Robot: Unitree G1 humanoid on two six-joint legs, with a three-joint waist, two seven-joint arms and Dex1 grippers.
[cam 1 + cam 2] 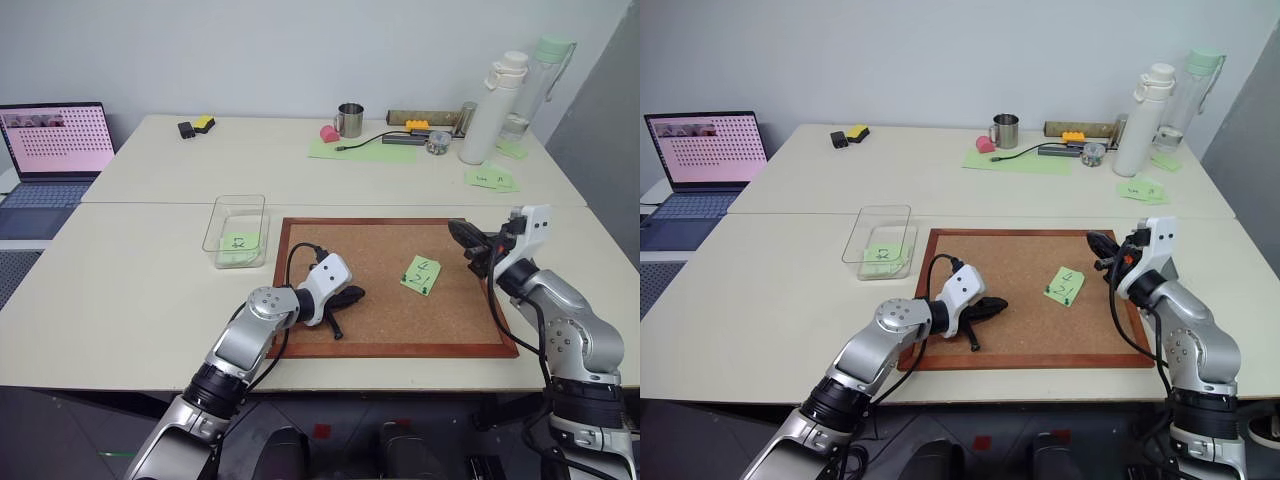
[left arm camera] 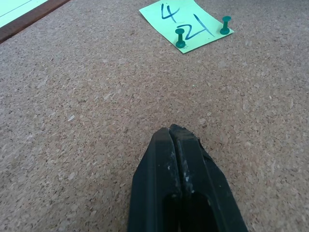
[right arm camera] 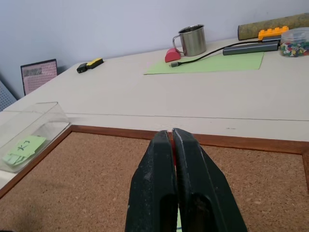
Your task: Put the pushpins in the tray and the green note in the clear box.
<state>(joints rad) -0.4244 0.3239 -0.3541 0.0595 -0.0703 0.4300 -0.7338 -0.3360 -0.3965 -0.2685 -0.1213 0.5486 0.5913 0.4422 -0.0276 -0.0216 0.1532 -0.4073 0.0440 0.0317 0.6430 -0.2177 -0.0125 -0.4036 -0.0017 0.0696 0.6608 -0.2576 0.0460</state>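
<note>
- The green note [image 1: 421, 274] lay on the cork board [image 1: 390, 320], right of the board's middle, marked "4" over "21" in dark ink
- Two green pushpins [image 2: 180, 37] stood in the note's near edge, one at each lower corner, both upright and pinning it to the cork
- The clear box [image 1: 237, 230] sat on the table [image 1: 120, 290] just beside the board's far left corner, with another small green note [image 1: 239, 241] lying inside it
- The left gripper [image 1: 349, 296] rested low over the board's left half, its two black fingers pressed together with nothing between them, tips aimed toward the green note but well apart from it
- The right gripper [image 1: 460, 233] hung above the board's right far corner, pointing roughly level toward the left; its fingers were clenched tight, with a sliver of red just visible between them in the right wrist view, too small to identify
- At the table's far side stood a steel mug [image 1: 350, 119] and a small jar of mixed pins [image 3: 295, 48]
</note>
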